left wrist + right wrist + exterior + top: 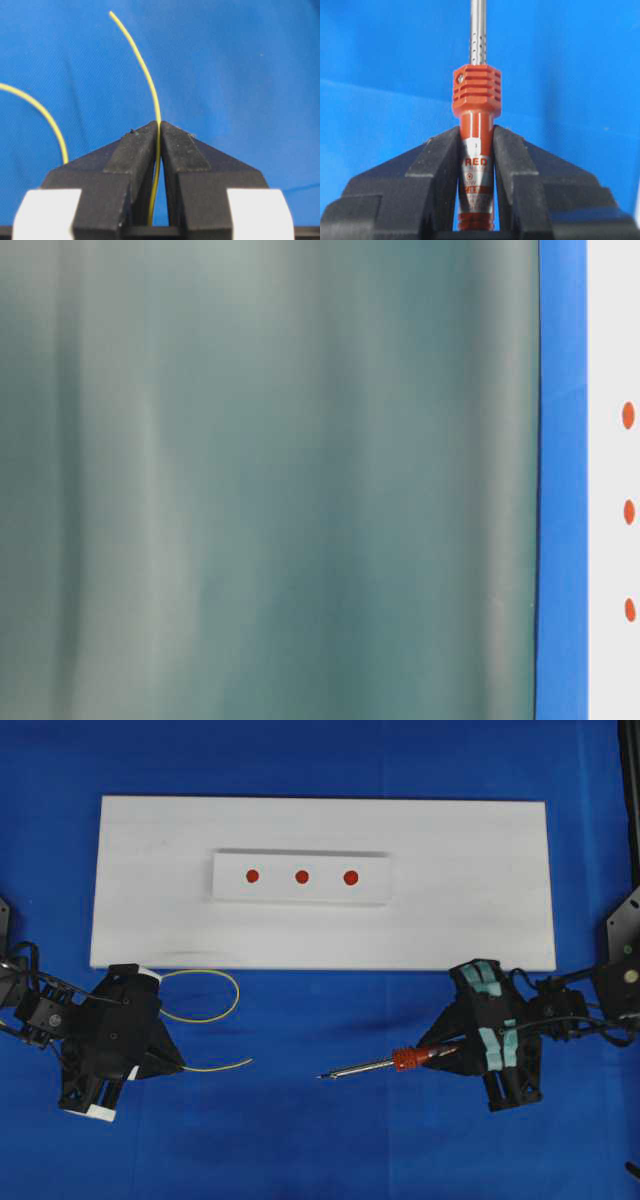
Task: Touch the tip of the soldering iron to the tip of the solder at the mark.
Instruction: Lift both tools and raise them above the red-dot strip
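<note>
The solder (pixel 215 1067) is a thin yellow wire. Its free end points right over the blue cloth and a loop (pixel 205 995) curls behind. My left gripper (pixel 168 1060) is shut on it; in the left wrist view the solder (pixel 150 85) rises from the pinched gripper (pixel 159 125). The soldering iron (pixel 372 1066) has a silver shaft and red-orange handle, with its tip pointing left. My right gripper (pixel 440 1053) is shut on the handle, and the soldering iron (pixel 476 100) stands out of the gripper (pixel 476 135). Three red marks (pixel 301 876) sit on a small white plate.
A large white board (pixel 480 900) lies across the back of the blue cloth, carrying the small raised plate (pixel 375 890). The table-level view is mostly blocked by a blurred grey-green surface (pixel 270 480); at its right edge red marks (pixel 628 512) show on white.
</note>
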### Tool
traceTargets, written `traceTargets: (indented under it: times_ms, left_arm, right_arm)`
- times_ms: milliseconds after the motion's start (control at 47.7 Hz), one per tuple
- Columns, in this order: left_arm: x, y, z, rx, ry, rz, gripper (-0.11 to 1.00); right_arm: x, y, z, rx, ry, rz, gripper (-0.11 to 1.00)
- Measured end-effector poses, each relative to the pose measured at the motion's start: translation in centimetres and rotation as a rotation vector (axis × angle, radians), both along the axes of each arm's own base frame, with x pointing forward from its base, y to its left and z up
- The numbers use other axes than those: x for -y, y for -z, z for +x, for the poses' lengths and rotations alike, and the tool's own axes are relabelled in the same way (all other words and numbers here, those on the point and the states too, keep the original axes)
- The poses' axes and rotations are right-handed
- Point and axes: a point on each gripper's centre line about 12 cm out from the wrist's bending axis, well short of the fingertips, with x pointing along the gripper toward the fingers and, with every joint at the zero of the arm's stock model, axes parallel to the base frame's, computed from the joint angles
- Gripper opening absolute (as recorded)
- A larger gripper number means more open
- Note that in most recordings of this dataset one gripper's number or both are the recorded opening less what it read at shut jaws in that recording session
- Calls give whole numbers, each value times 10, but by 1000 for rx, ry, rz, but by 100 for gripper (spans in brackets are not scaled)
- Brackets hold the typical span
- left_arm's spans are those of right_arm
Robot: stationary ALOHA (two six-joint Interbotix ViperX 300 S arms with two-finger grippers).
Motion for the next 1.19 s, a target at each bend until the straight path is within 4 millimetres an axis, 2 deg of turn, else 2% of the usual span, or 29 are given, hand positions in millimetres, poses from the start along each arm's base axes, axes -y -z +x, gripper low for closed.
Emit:
traceTargets:
  times_ms: [105,189,503,670,984,1194]
  left_arm:
    - [-2,-18,-1,-26,-18,-7,2]
    - [-4,-26,0,-40,-35,-12,2]
    - [-20,-30,12,-54,-99,-8,2]
    - [-49,-30,23,-70,-186,12,2]
    - [-113,-32,37,-96,-328,86,2]
    - [-143,-34,45,-88,-361,145,2]
  right_arm:
    - [8,-17,0,-22,-1,-7,6]
    - [14,-23,1,-51,8,-11,6]
    - [27,-25,5,-92,40,-18,6]
    - [50,-23,8,-107,102,-38,6]
    - [117,-21,13,-189,265,-96,6]
    - [151,-24,22,-199,335,-138,6]
